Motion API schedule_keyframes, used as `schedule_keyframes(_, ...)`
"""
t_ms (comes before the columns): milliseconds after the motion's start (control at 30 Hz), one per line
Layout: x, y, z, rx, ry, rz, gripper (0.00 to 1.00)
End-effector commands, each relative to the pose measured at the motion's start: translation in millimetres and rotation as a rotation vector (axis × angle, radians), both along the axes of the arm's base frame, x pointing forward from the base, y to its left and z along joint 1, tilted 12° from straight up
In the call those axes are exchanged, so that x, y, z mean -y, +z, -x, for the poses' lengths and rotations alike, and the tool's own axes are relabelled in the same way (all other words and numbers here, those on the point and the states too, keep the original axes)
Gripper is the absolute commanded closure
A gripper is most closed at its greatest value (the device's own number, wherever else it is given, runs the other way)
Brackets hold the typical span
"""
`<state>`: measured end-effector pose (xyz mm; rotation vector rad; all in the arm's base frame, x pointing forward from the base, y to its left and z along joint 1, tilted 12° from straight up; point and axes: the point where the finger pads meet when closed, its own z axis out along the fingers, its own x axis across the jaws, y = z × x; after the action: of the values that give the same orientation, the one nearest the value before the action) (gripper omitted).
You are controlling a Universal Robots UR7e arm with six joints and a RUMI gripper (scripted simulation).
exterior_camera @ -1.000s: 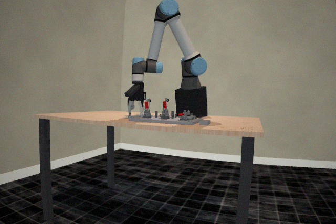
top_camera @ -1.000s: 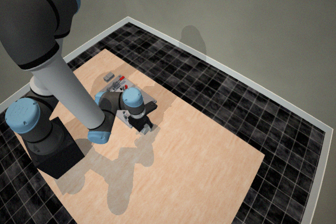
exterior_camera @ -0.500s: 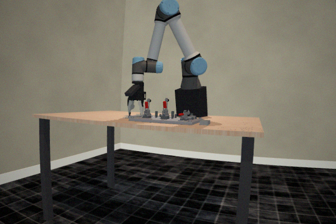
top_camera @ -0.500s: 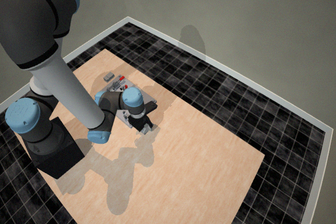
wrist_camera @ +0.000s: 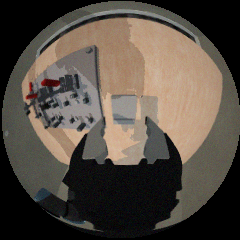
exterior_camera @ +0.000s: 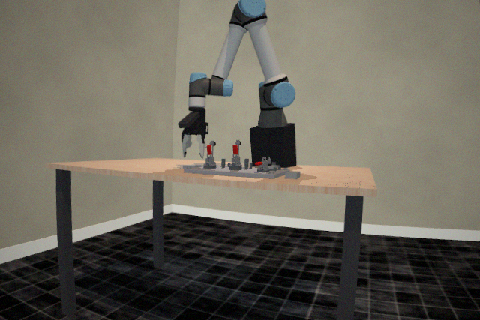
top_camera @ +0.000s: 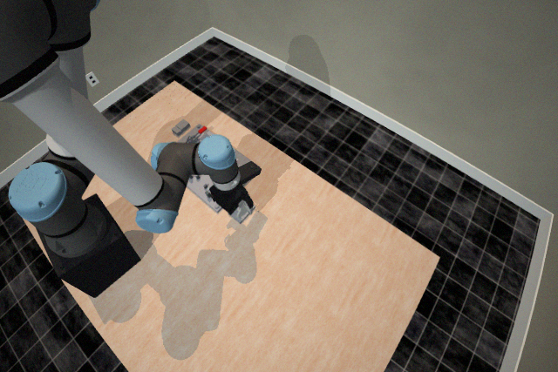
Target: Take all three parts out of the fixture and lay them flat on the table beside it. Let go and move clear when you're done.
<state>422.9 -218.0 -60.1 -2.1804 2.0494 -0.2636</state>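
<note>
claw (wrist_camera: 125, 131) open above flat part (wrist_camera: 124, 108), wrist view only.

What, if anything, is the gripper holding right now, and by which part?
Nothing. The two-jaw gripper is open above the wooden table, and the flat grey rectangular part lies on the table below its fingertips, released beside the grey fixture plate.
</note>
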Motion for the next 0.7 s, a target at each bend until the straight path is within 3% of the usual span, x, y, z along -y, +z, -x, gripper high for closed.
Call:
schedule_keyframes(0,0.5,23.2,5.4,-0.003,0.0,-0.004,0.46)
schedule_keyframes(267,0.3,40.4,9.2,-0.003,0.0,-0.004,0.46)
schedule_keyframes(667,-1.7,40.0,10.2,-0.005,0.001,-0.007,0.46)
